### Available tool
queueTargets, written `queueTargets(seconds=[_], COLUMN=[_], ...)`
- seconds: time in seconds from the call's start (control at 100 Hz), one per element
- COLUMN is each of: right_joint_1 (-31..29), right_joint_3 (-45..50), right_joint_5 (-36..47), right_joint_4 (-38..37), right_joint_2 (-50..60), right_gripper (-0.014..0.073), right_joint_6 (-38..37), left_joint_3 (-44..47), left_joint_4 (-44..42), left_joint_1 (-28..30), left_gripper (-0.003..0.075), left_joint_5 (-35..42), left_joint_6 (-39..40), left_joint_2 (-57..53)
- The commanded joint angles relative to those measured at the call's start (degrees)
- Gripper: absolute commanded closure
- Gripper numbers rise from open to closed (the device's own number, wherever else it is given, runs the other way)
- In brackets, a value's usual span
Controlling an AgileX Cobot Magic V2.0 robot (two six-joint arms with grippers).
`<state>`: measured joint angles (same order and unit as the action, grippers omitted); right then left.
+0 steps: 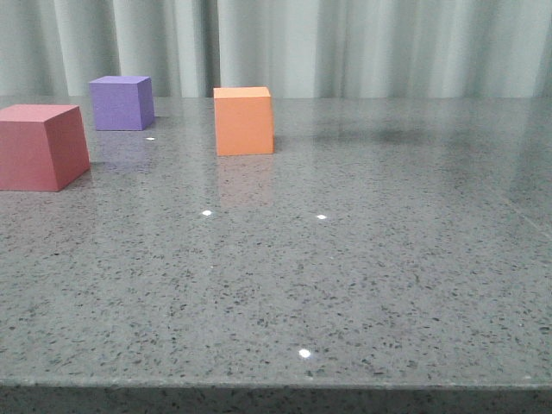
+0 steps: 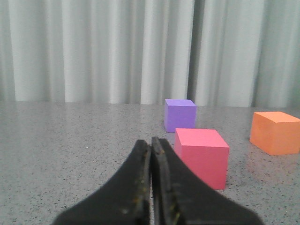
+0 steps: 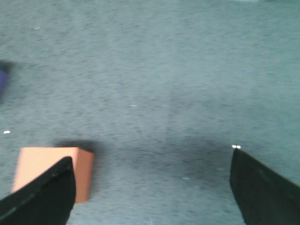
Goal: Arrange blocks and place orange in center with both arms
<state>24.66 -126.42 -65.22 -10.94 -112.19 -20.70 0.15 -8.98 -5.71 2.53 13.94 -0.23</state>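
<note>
Three cubes stand on the grey speckled table [image 1: 345, 285]. The orange cube [image 1: 244, 120] is at the back centre-left, the purple cube [image 1: 122, 102] at the back left, and the red-pink cube [image 1: 40, 145] at the left edge, nearer. No gripper shows in the front view. In the left wrist view my left gripper [image 2: 151, 143] is shut and empty, low over the table, with the red-pink cube [image 2: 201, 157] just beside its tips, the purple cube [image 2: 179, 115] beyond and the orange cube [image 2: 275, 132] off to the side. My right gripper [image 3: 150, 159] is open wide above the table; the orange cube [image 3: 42, 168] lies by one finger [image 3: 44, 197].
A pale pleated curtain [image 1: 345, 43] hangs behind the table's far edge. The table's front edge [image 1: 276, 385] runs along the bottom of the front view. A dark shadow [image 1: 388, 136] lies on the table right of the orange cube.
</note>
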Motion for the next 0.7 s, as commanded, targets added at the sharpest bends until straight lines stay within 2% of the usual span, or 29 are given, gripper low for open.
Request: queueTargets(seconds=[0.0,0.16,0.4,0.69], right_joint_1=[-2.57,-6.69,-15.23,-24.61], right_joint_3=[1.11,11.41,35.66,62.18], right_joint_5=[2.09,5.27,15.93,23.63], right_joint_4=[-1.36,-1.95,-2.01,-2.01], right_joint_2=[5.82,12.84,29.8,51.2], right_gripper=[-0.0059,-0.0059,-0.0059,-0.0059], right_joint_6=[2.38,2.67,2.67,2.67], left_joint_3=[2.44,2.44,2.44,2.44], left_joint_4=[0.09,0.09,0.09,0.09], left_joint_1=[-0.32,-0.32,-0.32,-0.32], left_gripper=[0.0741,0.0741,0.0741,0.0741], left_joint_5=[4.52,4.52,4.52,4.52], left_joint_6=[0.24,0.24,0.24,0.24], left_joint_2=[-2.09,-2.09,-2.09,-2.09])
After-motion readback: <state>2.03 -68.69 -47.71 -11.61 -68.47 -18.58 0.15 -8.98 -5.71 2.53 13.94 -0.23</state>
